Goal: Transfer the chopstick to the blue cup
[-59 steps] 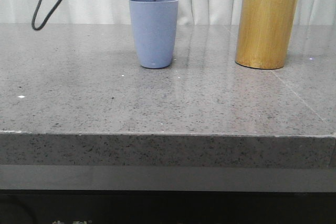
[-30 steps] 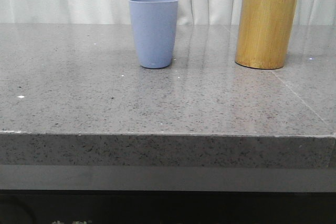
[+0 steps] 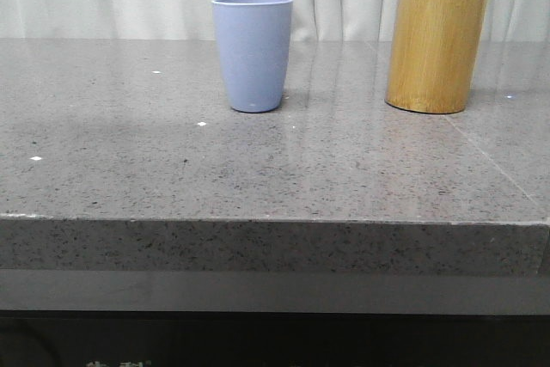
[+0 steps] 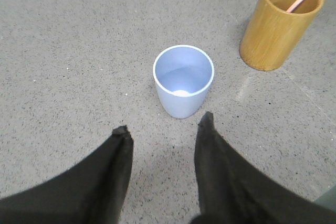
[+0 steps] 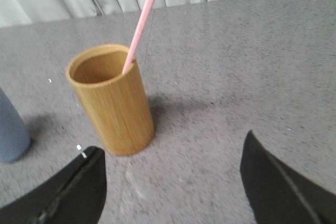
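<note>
Leaning steeply in the bamboo holder (image 5: pixel 113 100), the chopstick (image 5: pixel 138 31) rises above the rim, ahead of your right gripper (image 5: pixel 173 174), fingers spread, holding nothing. Use that nearer arm. Left gripper (image 4: pixel 164 129), also spread, faces the empty blue cup (image 4: pixel 183 81).

The surface (image 3: pixel 172 161) looks like grey speckled stone, polished enough to carry faint reflections of both vessels. The blue cup (image 3: pixel 252 53) has a matt, smooth finish that reads as plastic (finely flecked up close). The bamboo cylinder (image 3: pixel 436 40) shows vertical wood grain with a soft sheen. The chopstick (image 5: pixel 138 30) is smooth, pale pink and dull. Both sets of fingers (image 4: pixel 115 166) look matt black.
</note>
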Available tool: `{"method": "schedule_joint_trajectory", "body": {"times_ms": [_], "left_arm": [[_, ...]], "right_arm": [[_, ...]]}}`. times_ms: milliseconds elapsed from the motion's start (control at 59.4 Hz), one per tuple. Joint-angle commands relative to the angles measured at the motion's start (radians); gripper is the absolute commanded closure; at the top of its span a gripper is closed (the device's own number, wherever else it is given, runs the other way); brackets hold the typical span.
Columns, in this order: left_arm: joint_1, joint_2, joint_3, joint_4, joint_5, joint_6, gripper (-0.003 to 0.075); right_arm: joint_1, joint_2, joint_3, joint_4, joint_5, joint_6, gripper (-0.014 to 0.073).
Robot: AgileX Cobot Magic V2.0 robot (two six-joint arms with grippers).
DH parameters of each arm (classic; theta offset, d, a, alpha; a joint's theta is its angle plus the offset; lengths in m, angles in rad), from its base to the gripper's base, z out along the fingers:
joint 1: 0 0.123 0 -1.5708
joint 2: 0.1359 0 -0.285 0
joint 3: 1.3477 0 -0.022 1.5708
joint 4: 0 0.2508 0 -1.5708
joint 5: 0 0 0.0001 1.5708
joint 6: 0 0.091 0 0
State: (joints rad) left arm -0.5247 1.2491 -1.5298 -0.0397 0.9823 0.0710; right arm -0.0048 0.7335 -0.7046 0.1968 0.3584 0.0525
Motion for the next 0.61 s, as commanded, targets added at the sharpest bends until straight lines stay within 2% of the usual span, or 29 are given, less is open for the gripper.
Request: {"method": "schedule_joint_trajectory", "body": {"times_ms": [0,286,472,590], "left_arm": [[0.002,-0.133,0.128,-0.013,-0.173,-0.015,0.044],[0.002,-0.372,0.479,-0.089,-0.351,-0.015,0.044],[0.002,-0.423,0.548,-0.089,-0.416,-0.015,0.044],[0.002,-0.423,0.548,-0.089,-0.423,-0.015,0.044]], "right_arm": [[0.001,0.054,-0.047,0.058,-0.154,-0.002,0.0046],[0.02,0.255,-0.2,0.108,-0.195,-0.002,0.0046],[0.057,0.384,-0.288,0.196,-0.256,-0.002,0.0046],[0.071,0.452,-0.31,0.253,-0.366,-0.002,0.0046]]}}
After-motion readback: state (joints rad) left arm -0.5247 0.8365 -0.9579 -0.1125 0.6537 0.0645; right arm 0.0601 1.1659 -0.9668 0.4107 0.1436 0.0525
